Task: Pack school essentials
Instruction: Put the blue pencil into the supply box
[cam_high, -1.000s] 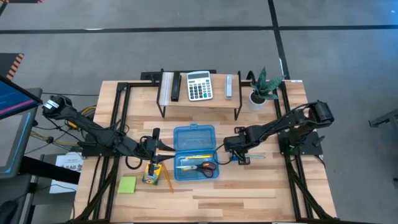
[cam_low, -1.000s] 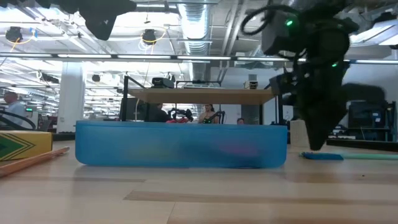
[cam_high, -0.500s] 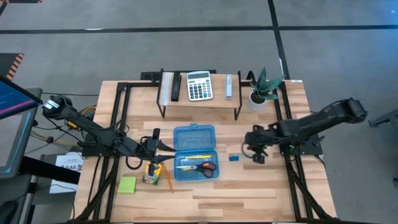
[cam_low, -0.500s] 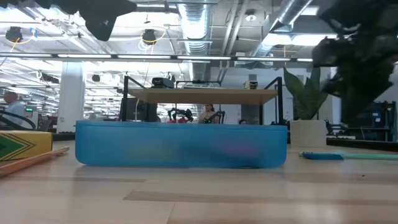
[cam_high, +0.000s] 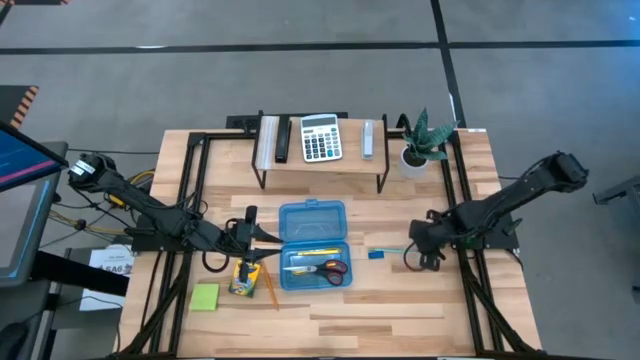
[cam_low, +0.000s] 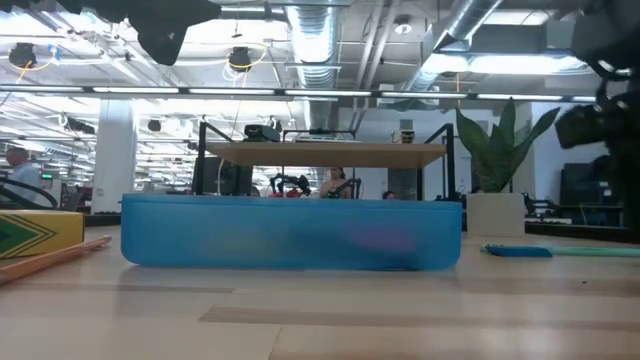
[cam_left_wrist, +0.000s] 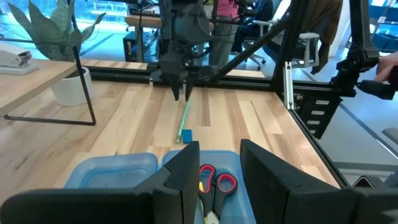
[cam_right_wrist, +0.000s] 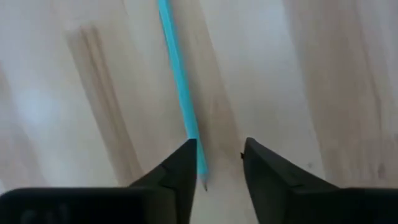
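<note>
One teal pen (cam_right_wrist: 180, 93), lengthwise toward our case, tip between the right gripper (cam_right_wrist: 216, 163) with fingers apart.

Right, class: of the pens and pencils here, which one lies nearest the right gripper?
The teal pen, beside the blue eraser on the table right of the blue case; the right gripper hangs at its tip. The pencils lie farther left.

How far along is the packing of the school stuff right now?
Partly done: the red-handled scissors and a yellow pencil lie in the blue case. In hand: the right end effector hovers over the teal pen, fingers apart. Left: blue eraser, crayon box, sticky-note pad, orange pencil.
</note>
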